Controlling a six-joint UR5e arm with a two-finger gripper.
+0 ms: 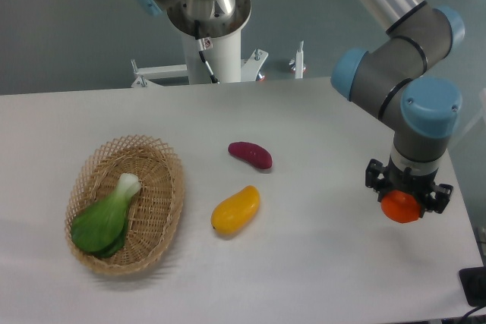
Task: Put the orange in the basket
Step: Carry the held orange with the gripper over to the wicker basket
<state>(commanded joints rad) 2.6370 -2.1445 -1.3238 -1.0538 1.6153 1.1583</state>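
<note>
The orange [400,207] is a small bright sphere at the right side of the white table, partly covered from above by my gripper [406,201]. The black fingers [373,180] stand on both sides of the fruit, shut on it. The fruit hangs well above the table. The basket [168,221] is an oval tan wicker one at the left of the table, far from the gripper.
A green bok choy [105,218] lies inside the basket. A yellow-orange mango-like fruit [235,210] and a dark purple oblong vegetable [250,154] lie mid-table between gripper and basket. The robot base [209,17] stands behind the table. The table's right edge is close to the gripper.
</note>
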